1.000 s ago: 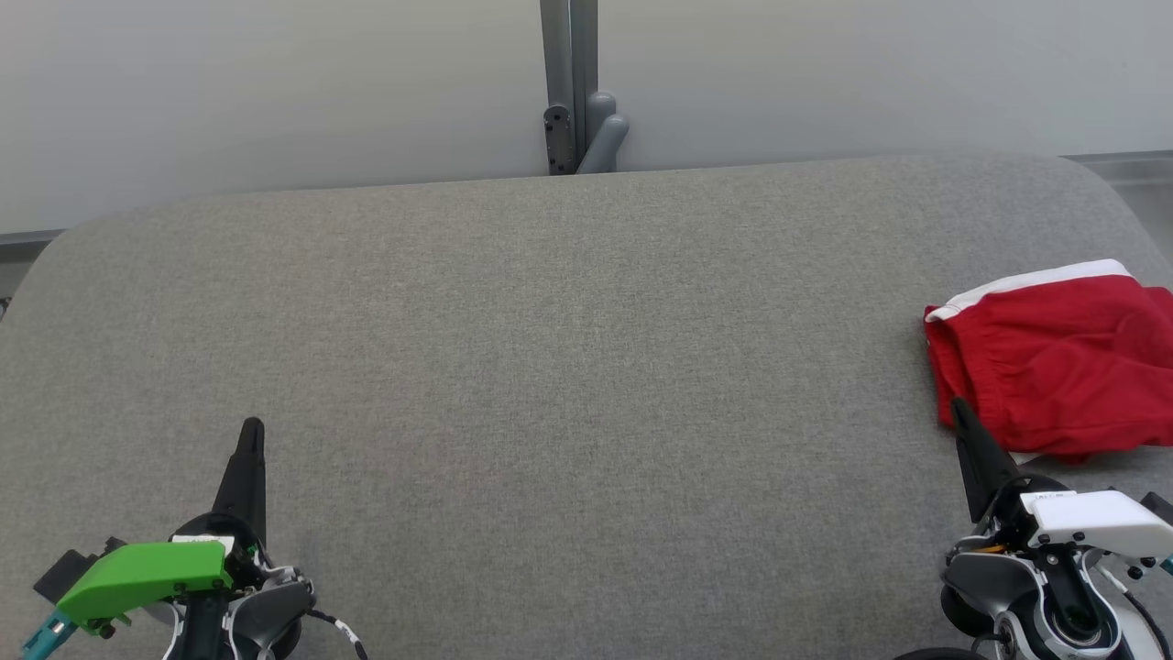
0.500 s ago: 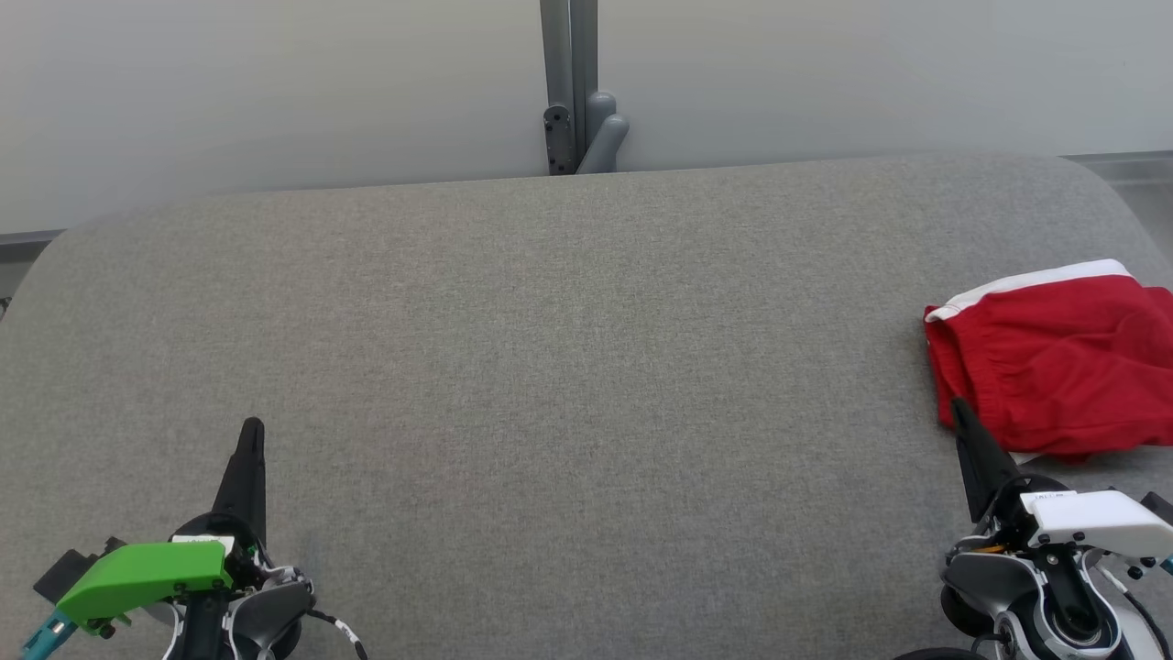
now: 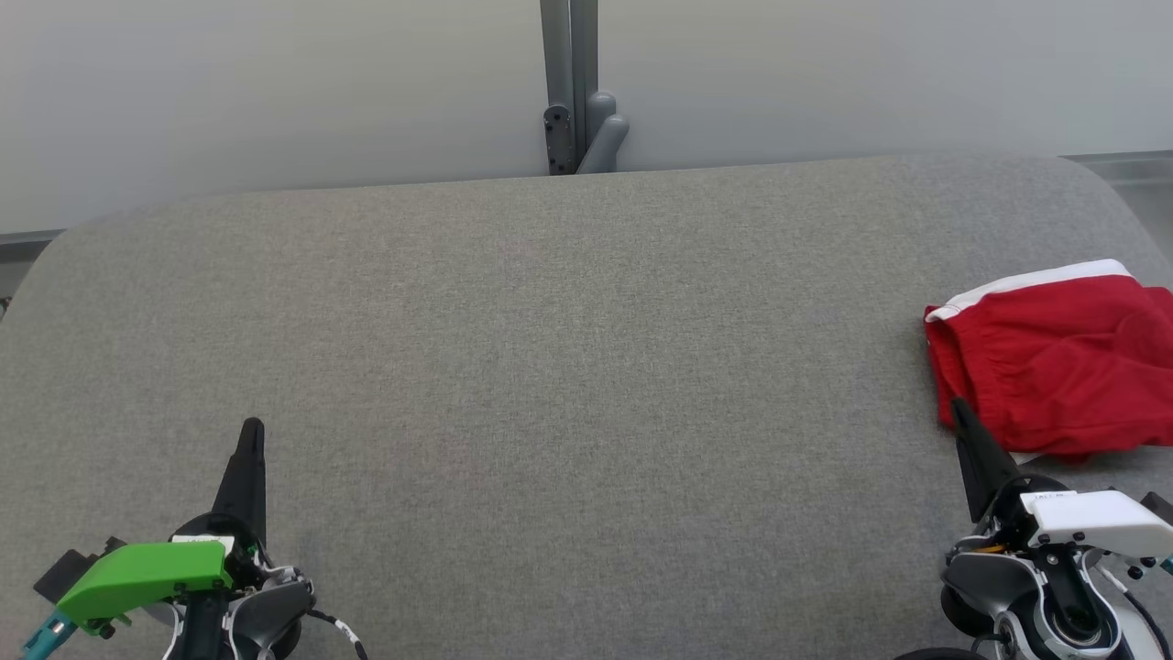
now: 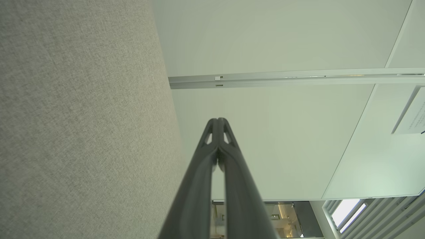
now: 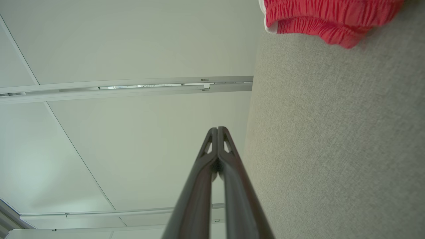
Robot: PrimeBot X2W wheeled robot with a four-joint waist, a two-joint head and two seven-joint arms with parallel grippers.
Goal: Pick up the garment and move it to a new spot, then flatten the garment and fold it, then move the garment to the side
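Because the red garment (image 3: 1054,362), a bunched piece with a white band along its far side, lies at the right-hand edge of the grey fabric-covered worktop (image 3: 568,367) and runs past the picture's border there, your main risk is that a push or a careless drag sends it over that edge of the worktop. Your right hand (image 3: 959,407) sits at the worktop's near right corner, its tip appearing against the garment's near corner in the head view. The right wrist view shows the cloth ahead of the fingertips and apart from them, so I judge there is no contact. Even so, a forward sweep with the fingers pressed together could snag the hem and rumple the layers instead of lifting them. A second risk is that the cloth looks doubled over, so a shallow pinch may catch only the top layer and let the rest unfold or trail across the worktop. Either hand would have to spread its fingers before any grasp. Right now your right hand is fully closed, fingertip against fingertip, with nothing between them. Your left hand (image 3: 251,427), at the worktop's near left, is closed the same way and empty, touching nothing that I can make out. The worktop's whole width lies between it and the garment, so reaching across would be a long stretch.
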